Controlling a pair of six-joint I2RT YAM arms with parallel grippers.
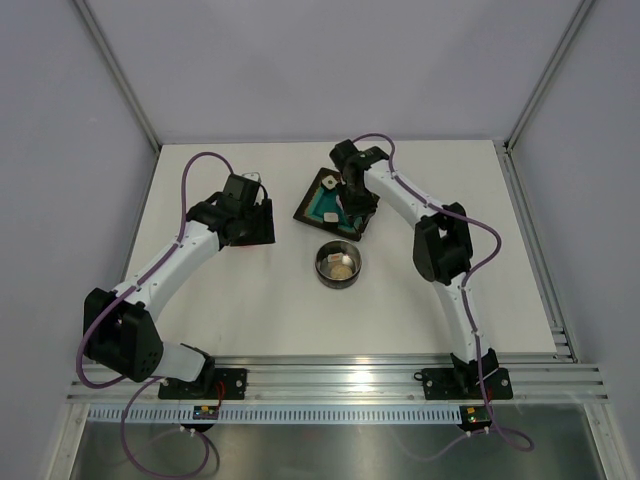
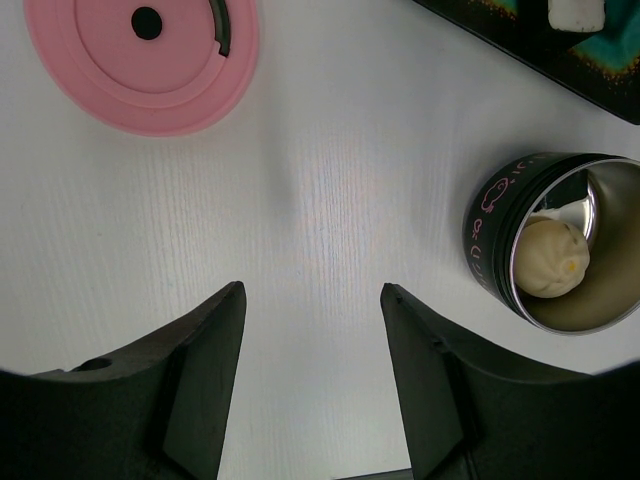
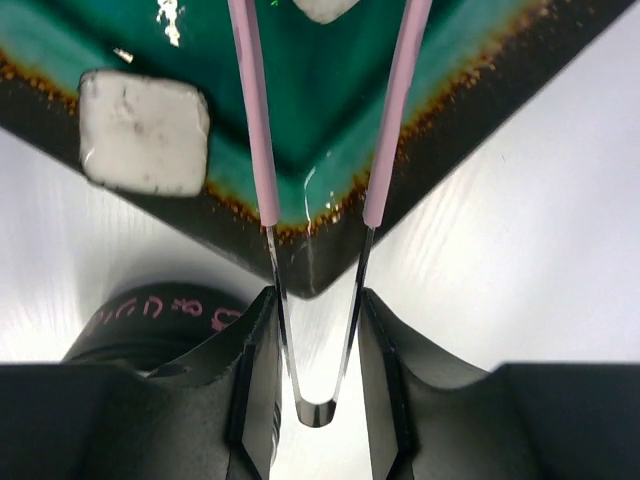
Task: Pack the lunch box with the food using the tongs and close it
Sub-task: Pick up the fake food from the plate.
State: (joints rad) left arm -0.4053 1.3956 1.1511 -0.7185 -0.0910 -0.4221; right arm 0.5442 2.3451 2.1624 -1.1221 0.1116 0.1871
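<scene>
The lunch box (image 1: pixel 339 264), a small round steel bowl, stands mid-table; in the left wrist view the lunch box (image 2: pixel 560 245) holds a round beige piece of food (image 2: pixel 548 258). Its pink lid (image 2: pixel 140 55) lies flat on the table, apart from it. My right gripper (image 3: pixel 316 300) is shut on the tongs (image 3: pixel 262 150), whose pink arms reach out over the dark tray (image 3: pixel 320 260). A white cube of food (image 3: pixel 145 130) lies left of the tongs, and another pale piece (image 3: pixel 325 8) sits between their arms. My left gripper (image 2: pixel 312 292) hangs open over bare table, holding nothing.
The square dark tray (image 1: pixel 318 205) with a teal centre sits behind the lunch box, with a white cube (image 1: pixel 327 184) at its far corner and my right gripper (image 1: pixel 352 205) over it. My left gripper (image 1: pixel 245 215) hovers to the tray's left. Grey walls enclose the table.
</scene>
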